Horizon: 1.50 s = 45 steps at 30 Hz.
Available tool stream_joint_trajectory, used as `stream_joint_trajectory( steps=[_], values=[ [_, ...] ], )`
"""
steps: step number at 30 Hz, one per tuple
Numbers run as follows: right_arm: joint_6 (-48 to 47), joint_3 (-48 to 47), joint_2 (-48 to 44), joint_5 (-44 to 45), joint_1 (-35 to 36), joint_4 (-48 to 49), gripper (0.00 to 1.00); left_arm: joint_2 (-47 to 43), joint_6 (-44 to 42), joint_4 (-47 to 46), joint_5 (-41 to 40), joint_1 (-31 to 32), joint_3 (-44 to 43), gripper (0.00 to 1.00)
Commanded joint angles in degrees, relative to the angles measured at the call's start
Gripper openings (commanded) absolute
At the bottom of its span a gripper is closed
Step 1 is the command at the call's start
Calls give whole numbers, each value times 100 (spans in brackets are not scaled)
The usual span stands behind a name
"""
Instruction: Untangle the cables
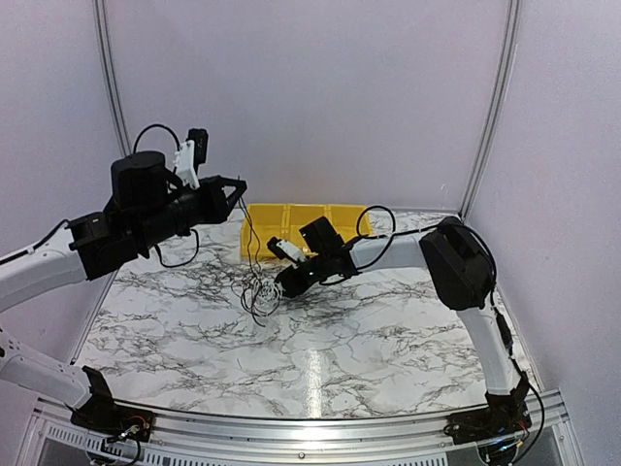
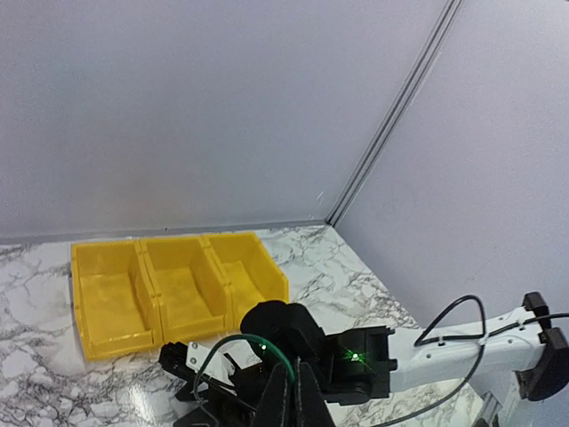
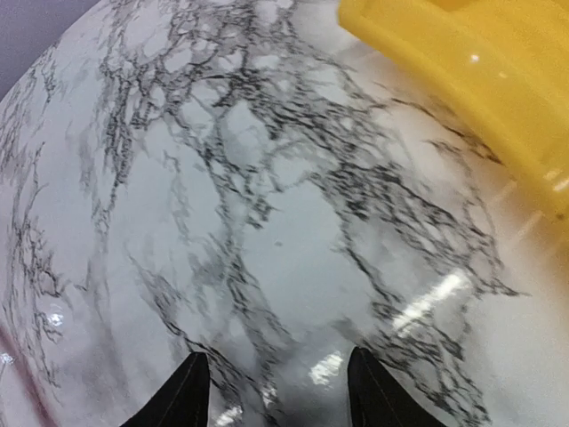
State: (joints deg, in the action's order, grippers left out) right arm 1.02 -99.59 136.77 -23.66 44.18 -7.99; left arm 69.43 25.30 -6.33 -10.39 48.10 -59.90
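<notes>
The closed left pincer [image 1: 241, 191] held one strand of the thin, limp-looking black wire tangle [image 1: 260, 291] before the yellow plastic bins [image 1: 303, 219]; the right pincer [image 1: 280, 287] gaped empty.

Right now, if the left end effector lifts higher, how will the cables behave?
Probably floppy: a thin strand hangs from the left end effector down to the cables. Likely light, so the bunch may lift whole, loops dragging across the table.
</notes>
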Motion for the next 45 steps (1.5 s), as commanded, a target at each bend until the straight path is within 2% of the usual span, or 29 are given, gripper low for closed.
stream_joint_trajectory(
  steps=[1,5,12,18,20,24,27,33,39,45],
  values=[
    [-307,601,-190,597,-608,-813,54,-199,-548,1000,250,17,-1008,0],
    [-688,1005,-671,546,-830,-768,54,-226,-559,1205,470,16,-1349,0],
    [-1489,1705,-2147,-531,-1131,-603,55,-1,-277,712,690,22,-835,0],
    [-2186,2277,-3188,-1422,-1122,-705,58,569,344,-233,871,30,-482,0],
    [-2467,2342,-3428,-1727,-1043,-863,62,786,485,-389,892,35,-509,0],
    [-2943,2309,-3743,-2046,-756,-1186,62,1155,587,-435,908,61,-776,0],
    [-3006,2136,-3717,-2095,-569,-1289,62,1293,664,-472,791,69,-907,0],
    [-2757,1909,-3245,-2057,-392,-820,65,1450,849,-489,564,69,-971,0],
    [-2549,1805,-2668,-2110,-191,-113,66,1532,1389,-447,434,73,-864,0],
    [-2064,1735,-2046,-2083,-118,813,66,1507,1452,-471,390,75,-781,0]
  ],
)
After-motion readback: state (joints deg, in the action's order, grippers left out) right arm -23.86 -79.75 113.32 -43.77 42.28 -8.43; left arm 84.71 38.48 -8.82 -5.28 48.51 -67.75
